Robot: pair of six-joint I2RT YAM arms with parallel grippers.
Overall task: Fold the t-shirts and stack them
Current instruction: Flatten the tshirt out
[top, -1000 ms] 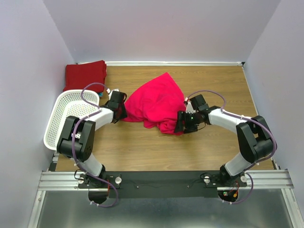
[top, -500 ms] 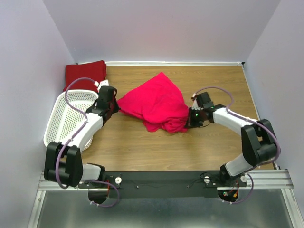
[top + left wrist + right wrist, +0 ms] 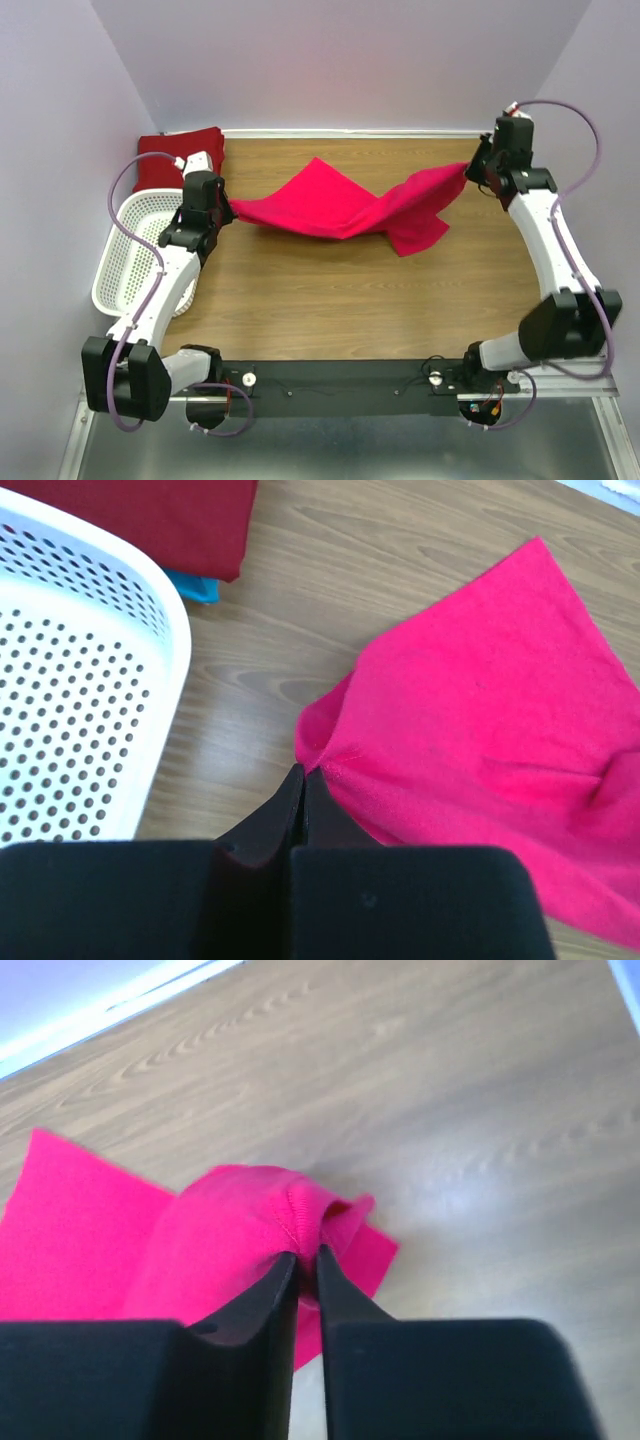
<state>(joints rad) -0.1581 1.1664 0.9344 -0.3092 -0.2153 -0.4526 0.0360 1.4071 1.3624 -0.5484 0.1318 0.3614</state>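
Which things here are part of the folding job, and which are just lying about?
Job: pink t-shirt, pinched by left gripper and right gripper; folded dark red t-shirt; teal shirt edge under it.
Lying about: white basket.

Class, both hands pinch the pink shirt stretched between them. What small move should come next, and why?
Probably lower both hands together to lay the pink shirt flat on the table: left hand and right hand each pinch an opposite edge, and the cloth spans between them creased.
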